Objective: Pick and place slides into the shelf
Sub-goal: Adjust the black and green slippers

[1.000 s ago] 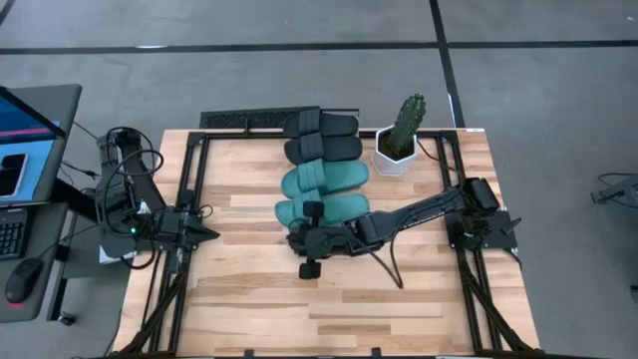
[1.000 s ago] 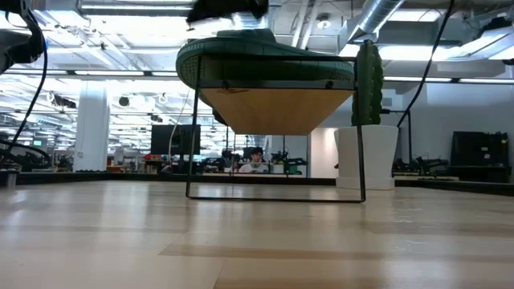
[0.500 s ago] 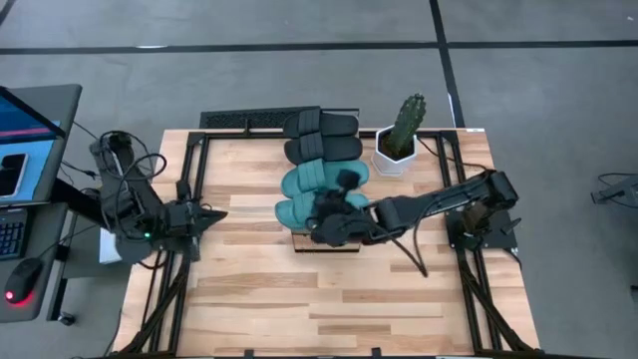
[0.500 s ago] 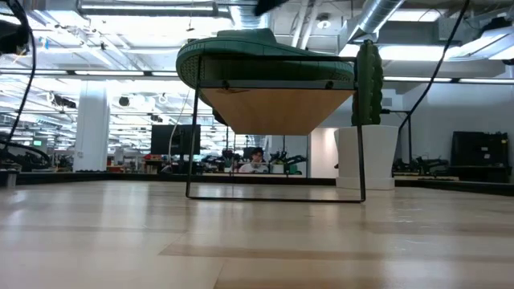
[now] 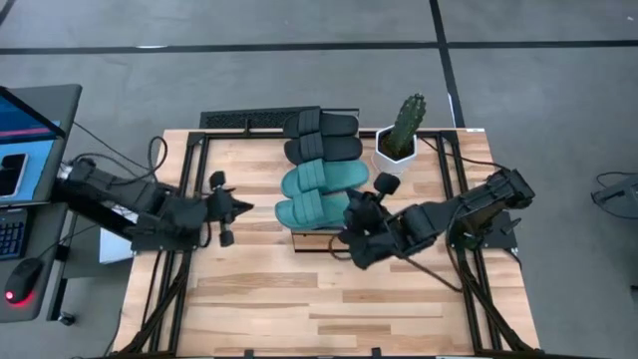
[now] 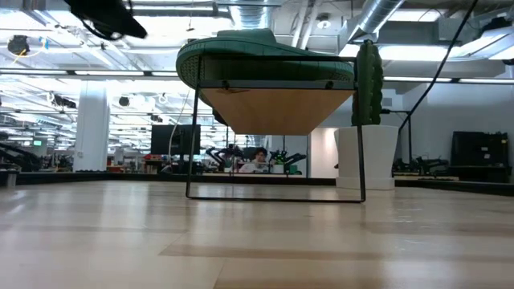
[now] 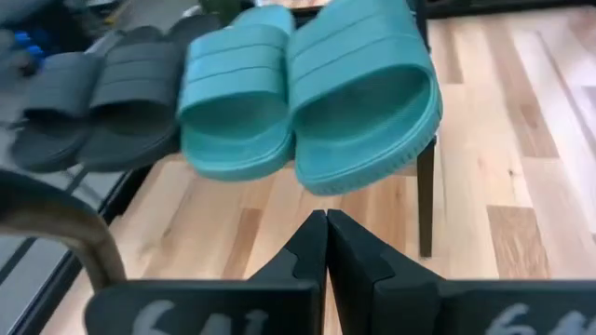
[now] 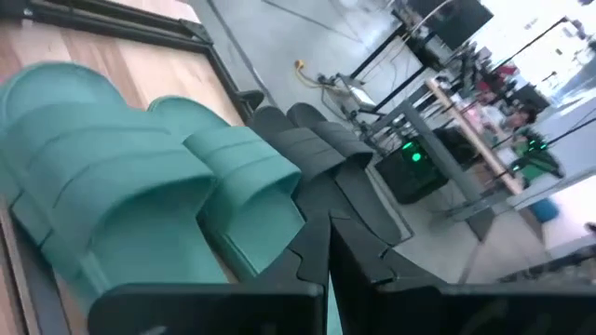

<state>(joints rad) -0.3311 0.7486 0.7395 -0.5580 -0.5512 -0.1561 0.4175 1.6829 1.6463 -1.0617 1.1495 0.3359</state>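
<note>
The left fingers (image 7: 326, 244) are pressed together and hold nothing, hovering over the worktop (image 5: 249, 299). Just ahead of their tips, the two teal slides (image 7: 317, 102) lie side by side on the shelf (image 5: 321, 238), with the two black slides (image 7: 102, 107) beyond. The right fingers (image 8: 328, 249) are likewise closed and empty, pointing across the same row.

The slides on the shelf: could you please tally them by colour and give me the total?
Black slides: 2
Teal slides: 2
Total: 4, all side by side on the shelf.
</note>
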